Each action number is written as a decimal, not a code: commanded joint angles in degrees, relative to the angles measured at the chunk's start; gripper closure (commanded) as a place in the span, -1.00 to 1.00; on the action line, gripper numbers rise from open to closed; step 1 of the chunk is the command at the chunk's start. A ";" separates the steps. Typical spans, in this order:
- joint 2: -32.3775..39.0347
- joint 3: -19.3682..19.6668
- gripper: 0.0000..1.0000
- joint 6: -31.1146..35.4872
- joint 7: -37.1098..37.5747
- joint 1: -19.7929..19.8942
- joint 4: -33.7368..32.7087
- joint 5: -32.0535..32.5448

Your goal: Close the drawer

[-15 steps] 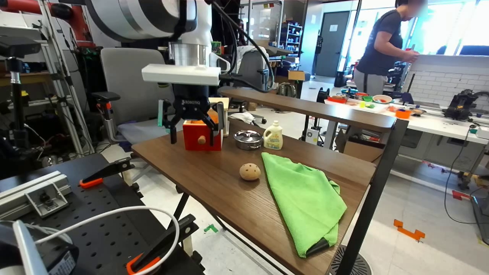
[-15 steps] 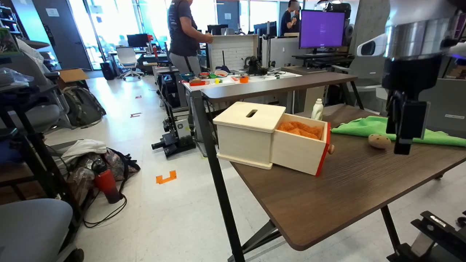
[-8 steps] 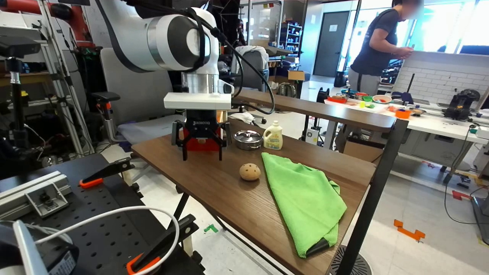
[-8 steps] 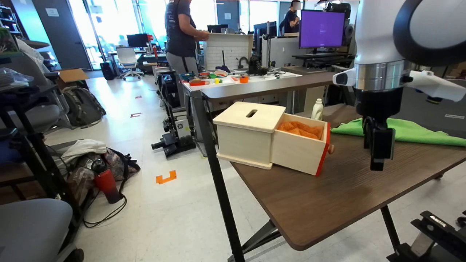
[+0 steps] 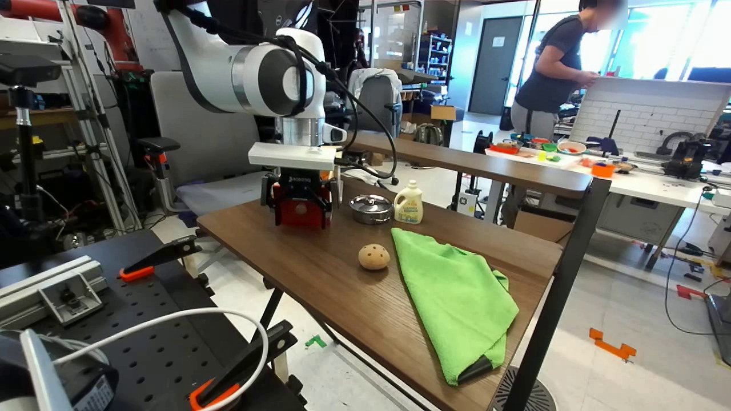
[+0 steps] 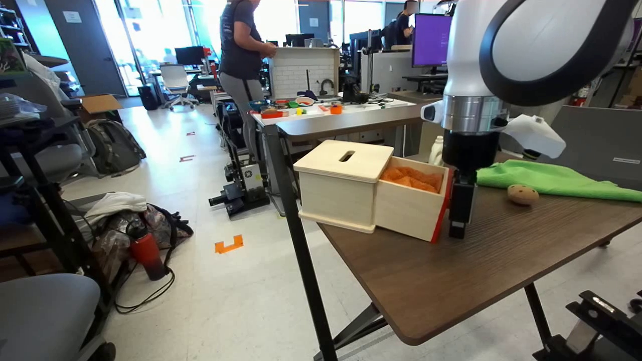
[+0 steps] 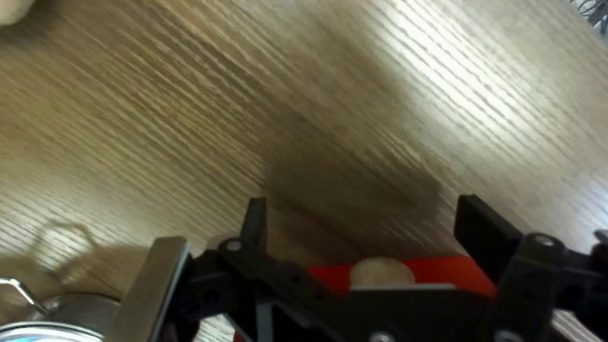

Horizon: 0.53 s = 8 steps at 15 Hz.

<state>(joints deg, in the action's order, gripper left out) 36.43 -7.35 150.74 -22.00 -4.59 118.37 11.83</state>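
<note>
The drawer (image 6: 409, 213) stands pulled out of its light tan box (image 6: 336, 200), with orange cloth (image 6: 412, 179) inside. Its red front (image 5: 304, 216) faces my gripper and shows partly behind it. The front (image 7: 446, 270) and its round wooden knob (image 7: 382, 271) also show in the wrist view, between the fingers. My gripper (image 5: 301, 221) is open and empty, pointing down close in front of the red front, fingertips low over the table. In an exterior view the gripper (image 6: 457, 230) hides the knob and seems to touch or nearly touch the front; I cannot tell which.
A steel pot with lid (image 5: 371, 209) and a cream bottle (image 5: 408, 203) stand beside the drawer. A round tan potato-like object (image 5: 374, 257) and a green cloth (image 5: 457, 297) lie on the brown table (image 5: 325, 274). A raised shelf (image 5: 468, 162) runs along the back.
My gripper has come down and moved toward the drawer's red front, from over the table to right up against it. The drawer stands nearly where it was. The fingers stay open.
</note>
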 commanded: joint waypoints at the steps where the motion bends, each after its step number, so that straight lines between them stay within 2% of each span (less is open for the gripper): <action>1: 2.92 -1.53 -1.00 1.74 1.22 0.66 -3.84 -1.59; 8: 5.39 -3.06 -1.00 2.00 2.62 0.81 -9.88 -4.31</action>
<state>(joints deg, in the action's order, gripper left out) 39.88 -8.83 151.71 -19.94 -4.59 111.95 9.22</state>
